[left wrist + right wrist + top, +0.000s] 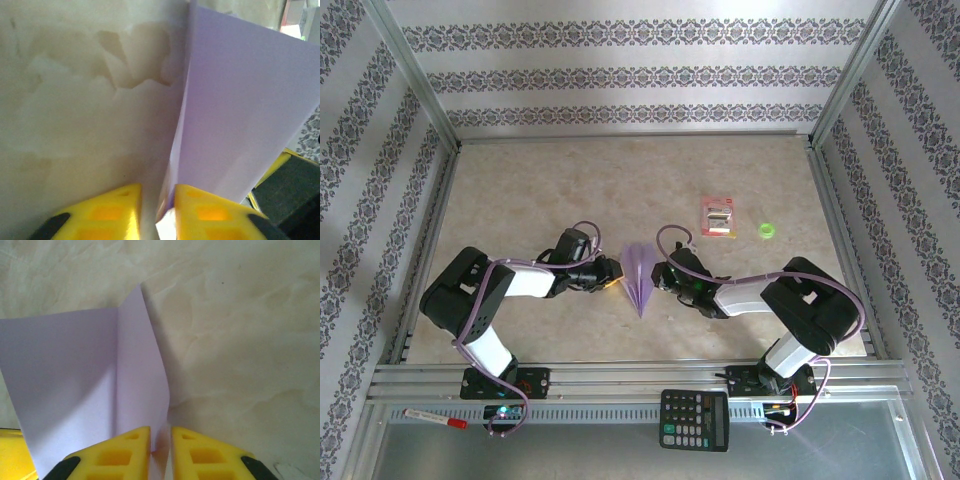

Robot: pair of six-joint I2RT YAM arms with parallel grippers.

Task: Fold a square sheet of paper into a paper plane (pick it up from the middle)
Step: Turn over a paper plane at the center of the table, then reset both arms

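Step in hand, by judgement: final stage, letting go after the last crease. The paper plane point(640, 275) lay folded mid-table point(540, 190), nose toward the arm bases, between both grippers. L gripper point(612, 272) and R gripper point(666, 276): fingers point(120, 202) slightly apart, a wing edge in each gap. Whether pads touched paper couldn't be told; wrist views too close.

Next move req'd: open wider, retract outward w/o dragging the wings.

Clearance: bare surface left and far. Red-and-white packet point(719, 216) and green ring point(767, 231) were close together, far right.
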